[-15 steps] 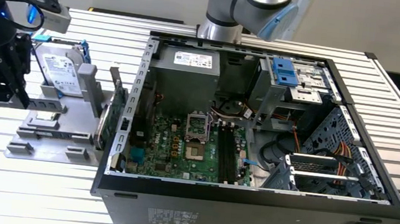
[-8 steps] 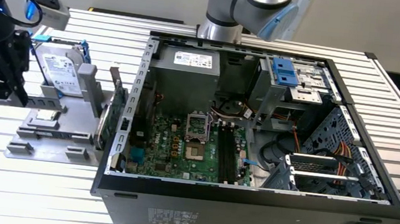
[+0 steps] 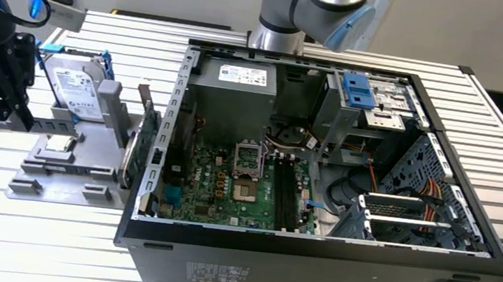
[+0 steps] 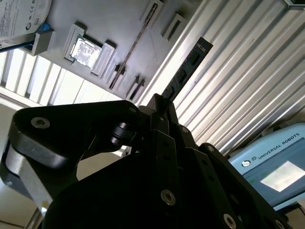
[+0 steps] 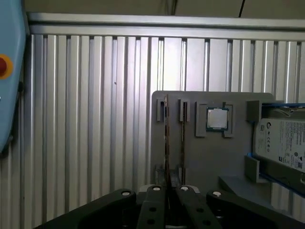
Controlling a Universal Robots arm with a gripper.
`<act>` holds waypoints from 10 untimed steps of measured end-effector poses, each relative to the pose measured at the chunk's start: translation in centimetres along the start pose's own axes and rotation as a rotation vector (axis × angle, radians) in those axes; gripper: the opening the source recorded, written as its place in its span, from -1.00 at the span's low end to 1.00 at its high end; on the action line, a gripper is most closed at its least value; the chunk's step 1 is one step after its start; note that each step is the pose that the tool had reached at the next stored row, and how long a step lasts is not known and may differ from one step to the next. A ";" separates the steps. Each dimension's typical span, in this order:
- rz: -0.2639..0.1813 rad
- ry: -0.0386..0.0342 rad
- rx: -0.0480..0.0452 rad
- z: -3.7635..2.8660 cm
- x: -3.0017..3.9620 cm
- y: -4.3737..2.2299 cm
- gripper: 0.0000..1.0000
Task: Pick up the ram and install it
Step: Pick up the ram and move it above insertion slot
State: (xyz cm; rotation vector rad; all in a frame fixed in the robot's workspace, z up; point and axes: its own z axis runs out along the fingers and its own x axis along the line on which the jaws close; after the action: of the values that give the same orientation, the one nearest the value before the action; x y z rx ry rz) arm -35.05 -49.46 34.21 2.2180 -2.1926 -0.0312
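computer case (image 3: 314, 260), one, open in the exterior view beside one grey holder (image 3: 66, 165); in the second wrist view one gripper (image 4: 163, 104), jaws narrowed onto one ram (image 4: 187, 69), a slim dark stick with black chips, above the slatted table (image 4: 238, 86); in the first wrist view, one processor (image 5: 217, 118) on that holder.

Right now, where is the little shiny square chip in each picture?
Exterior view: chip on the grey holder, at the exterior view's left, outside the computer case.
Second wrist view: chip in its holder pocket.
First wrist view: chip in the same pocket.
Shared landmark: the hard drive beside it.
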 end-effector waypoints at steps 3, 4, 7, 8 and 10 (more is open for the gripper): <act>0.000 -0.0001 0.0000 -0.28 0.00 0.01 -1.00; 0.000 0.0000 0.0001 -0.37 0.00 0.01 -1.00; 0.000 -0.0001 0.0001 -0.75 0.00 0.02 -1.00; 0.000 0.0000 0.0000 -0.84 0.00 0.02 -1.00; 0.000 -0.0001 0.0001 -1.02 0.00 0.03 -1.00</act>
State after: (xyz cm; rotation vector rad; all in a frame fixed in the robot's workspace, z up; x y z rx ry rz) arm -35.05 -49.46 35.24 2.2181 -2.1927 -0.0311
